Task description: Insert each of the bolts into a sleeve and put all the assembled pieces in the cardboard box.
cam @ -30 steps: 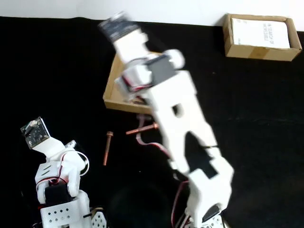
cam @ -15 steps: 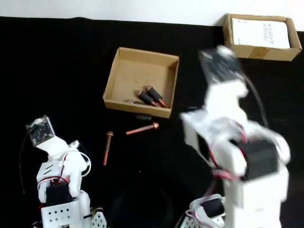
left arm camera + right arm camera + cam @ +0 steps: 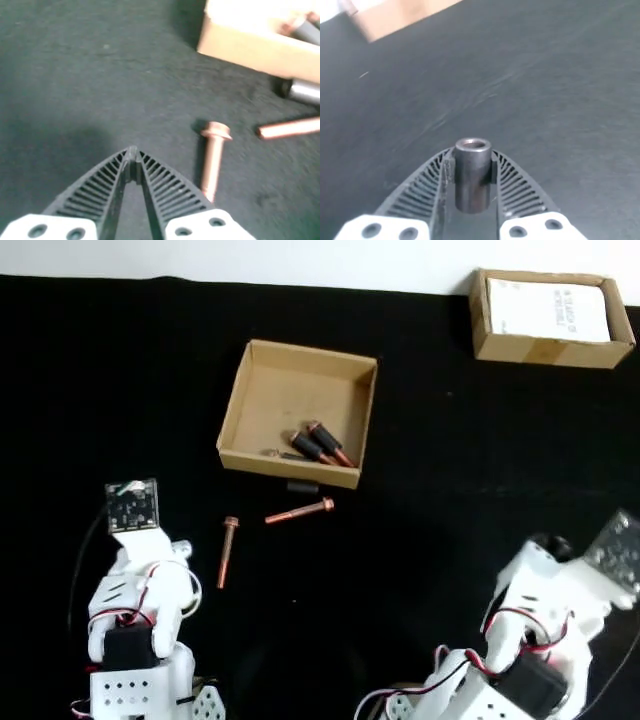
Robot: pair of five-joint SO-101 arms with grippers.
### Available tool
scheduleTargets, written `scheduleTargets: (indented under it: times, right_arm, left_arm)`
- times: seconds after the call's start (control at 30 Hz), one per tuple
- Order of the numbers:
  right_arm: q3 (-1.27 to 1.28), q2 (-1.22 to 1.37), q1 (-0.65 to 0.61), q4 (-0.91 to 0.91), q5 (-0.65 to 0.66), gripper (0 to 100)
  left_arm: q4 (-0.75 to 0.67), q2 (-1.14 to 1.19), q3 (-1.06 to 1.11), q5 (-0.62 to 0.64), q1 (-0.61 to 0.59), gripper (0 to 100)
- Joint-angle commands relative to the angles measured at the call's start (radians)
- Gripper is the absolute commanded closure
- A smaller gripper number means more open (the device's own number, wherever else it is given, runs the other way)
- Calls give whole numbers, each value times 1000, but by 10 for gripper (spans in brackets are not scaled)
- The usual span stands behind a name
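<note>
Here, right gripper (image 3: 471,154) clamped on a dark metal cylinder sleeve (image 3: 471,175), left gripper (image 3: 132,151) jaws together over the black table (image 3: 75,75), flanged copper bolt (image 3: 212,160) just beside, second copper bolt (image 3: 290,127) cut off, shallow cardboard box (image 3: 250,47) partly seen.

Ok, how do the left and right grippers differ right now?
The left gripper is shut on nothing; the right gripper is shut on a dark grey metal sleeve, gripped lengthwise, open end outward. The left gripper hangs beside a loose copper bolt on the black table; the right gripper hangs over bare table. Both have black ribbed fingers.
</note>
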Motion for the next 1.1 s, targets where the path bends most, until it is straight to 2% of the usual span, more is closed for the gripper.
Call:
scheduleTargets:
  times: [0.0,0.1,0.2,0.4,0.47,0.7,1.07]
  right_arm:
    - [113,-131,77,-130,-5,991]
    - [208,-182,107,-196,-3,991]
    - [288,-173,163,-278,-8,991]
    - [395,-173,246,-433,-3,991]
    - [418,-173,259,-458,-3,991]
    - [433,-173,285,-466,-6,991]
    - [433,-173,294,-530,-5,991]
  left_arm:
    - [72,13,-148,-6,79,989]
    - [120,153,-325,-5,114,989]
    - [199,435,-565,-2,134,990]
    - [624,1133,-1116,-2,262,990]
    - [721,1336,-1265,-14,314,990]
    - [730,1814,-1638,-417,444,991]
    - [730,2293,-2074,-666,533,974]
